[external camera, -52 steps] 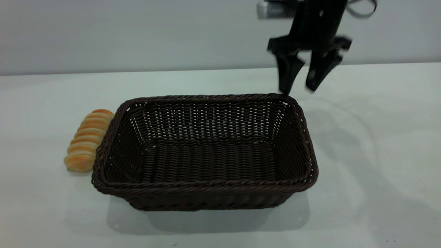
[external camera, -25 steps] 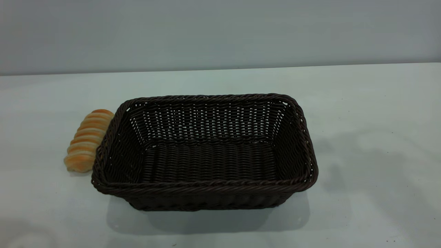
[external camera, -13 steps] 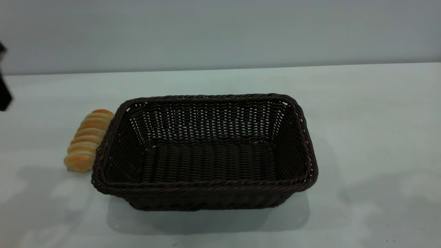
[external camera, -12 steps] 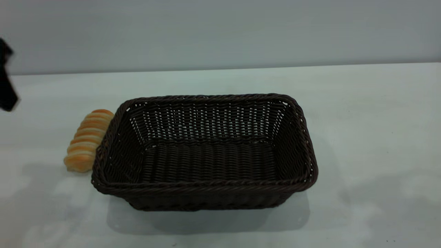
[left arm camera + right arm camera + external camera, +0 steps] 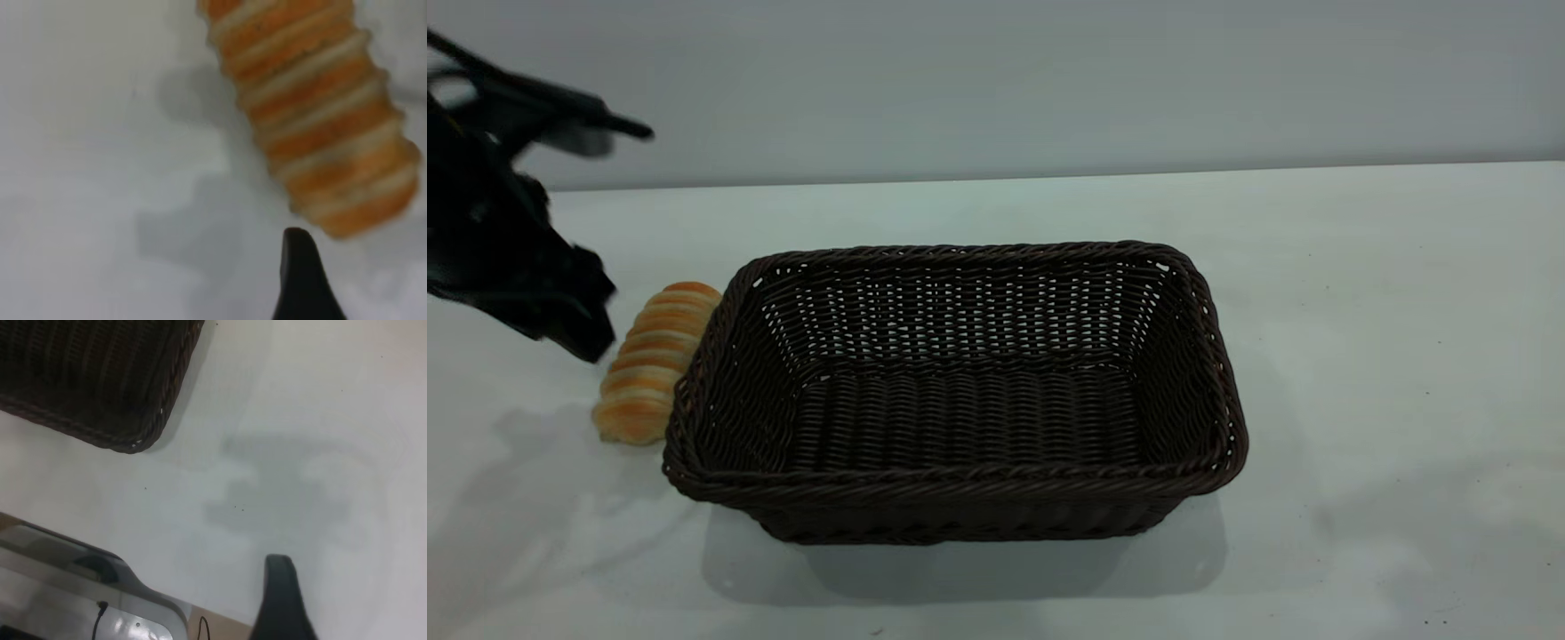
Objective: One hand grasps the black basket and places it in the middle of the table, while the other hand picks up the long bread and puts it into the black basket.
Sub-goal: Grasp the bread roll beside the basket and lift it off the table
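Left pincer (image 5: pixel 583 333), opening unclear, hovers beside the long bread (image 5: pixel 649 360), which touches the black basket's (image 5: pixel 960 480) left rim.

A plain robot test bench, more laboratory than home. A wide, flat, pale grey-white table (image 5: pixel 1360 293) runs up to a bare, unmarked grey wall (image 5: pixel 996 80) along its far edge. In the right wrist view, past one table edge, a curved grey metal base with a thin black cable (image 5: pixel 100 613) shows, suggesting rig hardware beside the table.
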{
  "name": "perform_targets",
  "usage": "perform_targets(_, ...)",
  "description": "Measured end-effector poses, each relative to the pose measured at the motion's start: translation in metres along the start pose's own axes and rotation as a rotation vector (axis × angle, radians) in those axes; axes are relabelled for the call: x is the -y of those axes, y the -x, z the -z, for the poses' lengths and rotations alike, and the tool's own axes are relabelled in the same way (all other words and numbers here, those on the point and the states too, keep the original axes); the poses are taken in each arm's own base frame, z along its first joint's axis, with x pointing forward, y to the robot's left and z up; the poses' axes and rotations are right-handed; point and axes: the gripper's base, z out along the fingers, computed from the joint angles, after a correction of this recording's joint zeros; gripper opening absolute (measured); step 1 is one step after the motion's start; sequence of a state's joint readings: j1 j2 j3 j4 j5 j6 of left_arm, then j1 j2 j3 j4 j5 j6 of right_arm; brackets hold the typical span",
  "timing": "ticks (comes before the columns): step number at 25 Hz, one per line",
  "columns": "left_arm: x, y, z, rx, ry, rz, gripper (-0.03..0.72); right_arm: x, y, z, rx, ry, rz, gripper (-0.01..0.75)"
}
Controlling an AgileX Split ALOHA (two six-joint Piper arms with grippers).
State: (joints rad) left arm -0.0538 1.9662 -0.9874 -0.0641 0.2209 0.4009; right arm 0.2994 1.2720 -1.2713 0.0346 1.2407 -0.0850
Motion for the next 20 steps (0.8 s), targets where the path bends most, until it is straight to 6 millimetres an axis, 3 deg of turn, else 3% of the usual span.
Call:
perform_targets(10, 0.003, -0.003, -0.052, 0.055, 0.028, -0.013, 0.485, 0.000, 0.000, 0.000, 0.000, 0.000, 0.000, 0.566)
perform_targets(20, 0.005, -0.007, -0.070, 0.063, 0.034, -0.003, 0.467, 0.000, 0.000, 0.000, 0.000, 0.000, 0.000, 0.566)
